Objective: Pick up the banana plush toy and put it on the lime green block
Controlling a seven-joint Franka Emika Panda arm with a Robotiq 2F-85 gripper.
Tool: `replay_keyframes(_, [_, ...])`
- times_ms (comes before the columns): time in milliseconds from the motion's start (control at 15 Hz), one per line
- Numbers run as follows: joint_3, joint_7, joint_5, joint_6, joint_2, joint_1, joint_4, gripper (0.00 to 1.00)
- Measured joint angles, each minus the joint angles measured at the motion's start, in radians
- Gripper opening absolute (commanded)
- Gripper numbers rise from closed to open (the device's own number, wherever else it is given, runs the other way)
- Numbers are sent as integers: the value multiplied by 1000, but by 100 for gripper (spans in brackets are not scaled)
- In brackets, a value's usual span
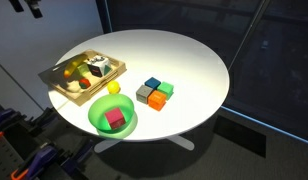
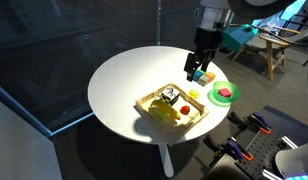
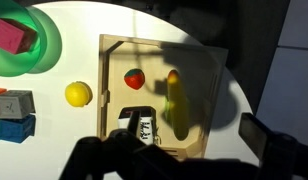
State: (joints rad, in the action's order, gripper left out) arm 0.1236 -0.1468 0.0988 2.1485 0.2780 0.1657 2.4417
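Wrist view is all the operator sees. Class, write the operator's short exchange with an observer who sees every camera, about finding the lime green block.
Operator: I see the banana plush toy lying in the tray. Where is the lime green block?
Observer: In an exterior view, the lime green block sits in a tight cluster of cubes, right beside the blue cube.
Operator: How high is the gripper?
Observer: In an exterior view, the gripper hangs well above the table.

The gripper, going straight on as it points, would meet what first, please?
Likely the wooden tray, near the black-and-white toy beside the banana plush toy; the gripper hangs high above, so depth is unclear.
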Motion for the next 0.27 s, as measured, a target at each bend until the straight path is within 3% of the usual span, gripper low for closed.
replay_keyframes(267, [0,0,0,-1,3,0,4,100])
